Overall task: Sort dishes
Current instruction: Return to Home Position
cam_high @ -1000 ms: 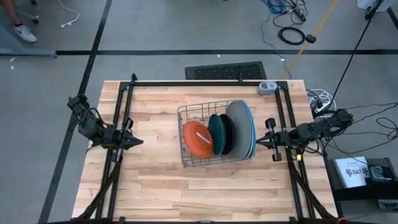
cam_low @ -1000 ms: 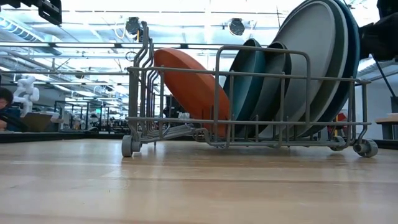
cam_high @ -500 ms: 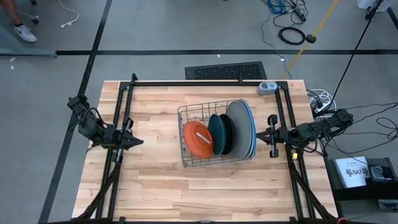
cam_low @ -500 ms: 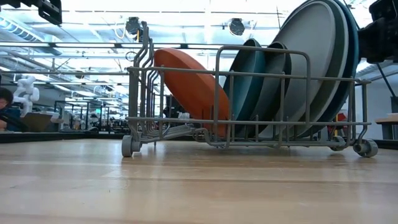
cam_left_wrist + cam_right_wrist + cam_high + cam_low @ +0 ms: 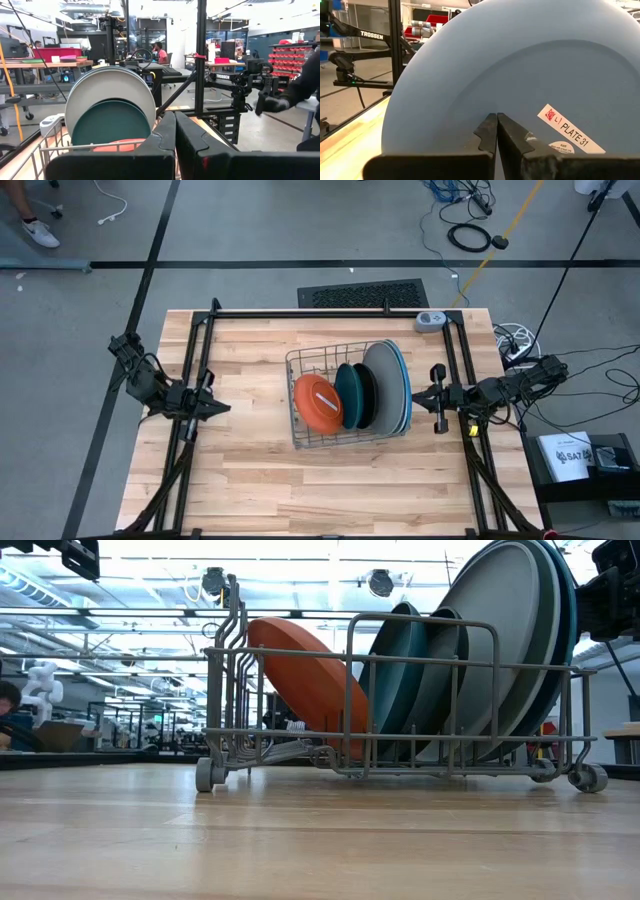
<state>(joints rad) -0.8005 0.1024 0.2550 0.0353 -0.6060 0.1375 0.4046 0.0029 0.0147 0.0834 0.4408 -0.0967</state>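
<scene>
high view: the wire dish rack (image 5: 296, 362) sits near the middle of the wooden surface (image 5: 250, 480). all six plates stand on edge in it, in one row. the orange plate (image 5: 318, 403) leans at the left end, then come the dark teal plate (image 5: 349, 395), the black plate (image 5: 367, 392), the grey plate (image 5: 385, 380) and the two blue plates (image 5: 405, 390) at the right end. the left tool (image 5: 218, 408) hangs over the surface's left side, well apart from the rack and pointing toward it. the right tool (image 5: 434, 400) is near the rack's right end, its fingertips right at the outermost blue plate.

low view: the rack (image 5: 222, 690) rests on small wheels. the orange plate (image 5: 300, 665) tilts back, with a gap between it and the teal plate (image 5: 395, 670). the black (image 5: 440, 670), grey (image 5: 500, 630) and blue plates (image 5: 562, 610) are packed close. a dark part of the right arm (image 5: 612, 590) shows at the far right edge.

left wrist view: the left tool (image 5: 175, 145) has its fingers pressed together, holding nothing. beyond them are the grey plate (image 5: 100, 85), the teal plate (image 5: 110, 125) and a sliver of the orange one (image 5: 115, 147).

right wrist view: the right tool (image 5: 496, 137) is likewise closed and empty, facing the back of the outermost blue plate (image 5: 520, 75), which carries a sticker (image 5: 570, 131) reading "plate 31".
</scene>
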